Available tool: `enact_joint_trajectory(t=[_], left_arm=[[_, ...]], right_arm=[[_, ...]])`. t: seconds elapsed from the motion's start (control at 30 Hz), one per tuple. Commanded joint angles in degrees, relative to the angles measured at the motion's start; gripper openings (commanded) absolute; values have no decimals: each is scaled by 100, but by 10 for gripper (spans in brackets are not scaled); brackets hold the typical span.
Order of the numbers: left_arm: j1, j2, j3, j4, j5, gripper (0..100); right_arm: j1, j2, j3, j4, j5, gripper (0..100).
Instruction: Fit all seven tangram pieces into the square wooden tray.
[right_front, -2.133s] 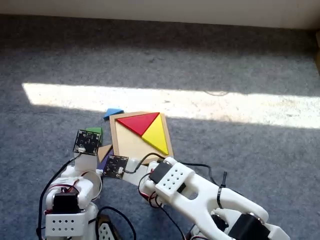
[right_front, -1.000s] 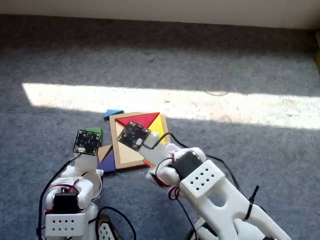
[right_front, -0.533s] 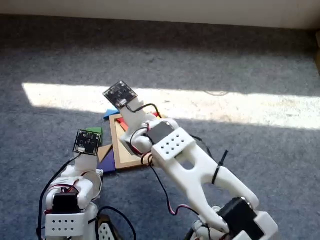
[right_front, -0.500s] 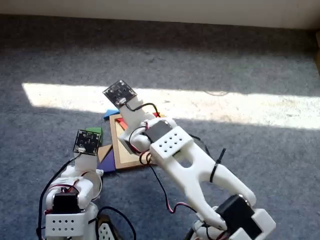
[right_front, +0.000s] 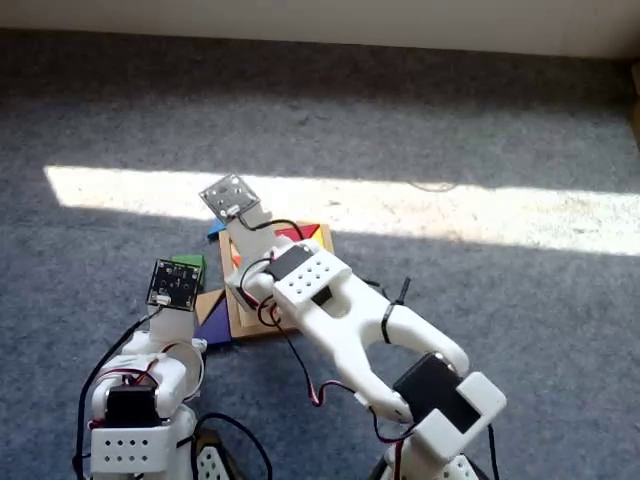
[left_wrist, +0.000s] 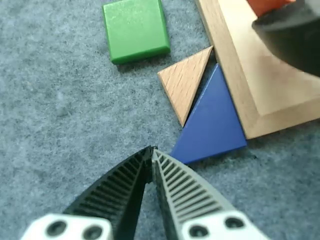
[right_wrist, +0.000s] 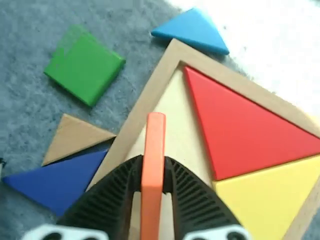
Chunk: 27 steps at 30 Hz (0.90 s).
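Square wooden tray (right_wrist: 146, 100): on the worktop (left_wrist: 60, 100).

Seated, two of seven: red triangle (right_wrist: 240, 130) and yellow triangle (right_wrist: 270, 200), edge to edge; the rest of the tray floor is bare.

In hand: orange piece (right_wrist: 154, 135), standing on edge, clamped in the right pincer (right_wrist: 152, 162) above the bare floor, not yet laid.

Outside, four: green square (right_wrist: 84, 64); light-blue triangle (right_wrist: 192, 30) by a tray corner; wood-coloured triangle (right_wrist: 72, 137) and dark-blue triangle (right_wrist: 60, 182), touching, beside the rim.

Left pincer (left_wrist: 151, 152): closed, empty, by the dark-blue triangle.

Judged under half done.
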Motion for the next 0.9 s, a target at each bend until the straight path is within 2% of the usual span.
enact_joint_trajectory(t=[0.0, 0.1, 0.17, 0.27, 0.47, 0.87], left_arm=[[-48, -277, 110, 35, -18, 6], [-48, -277, 110, 35, -18, 6], [-48, -277, 110, 35, -18, 6], [-48, -277, 110, 35, -18, 6], [-48, -277, 110, 35, -18, 6], [-48, -277, 110, 35, -18, 6]], right_arm=[[-145, 75, -549, -48, -26, 129], [-127, 127, -716, 154, -26, 261], [-13, 48, -804, 312, -18, 310], [189, -145, -919, 549, 53, 316], [488, -681, -875, 646, 703, 314], [593, -822, -884, 1868, 738, 309]])
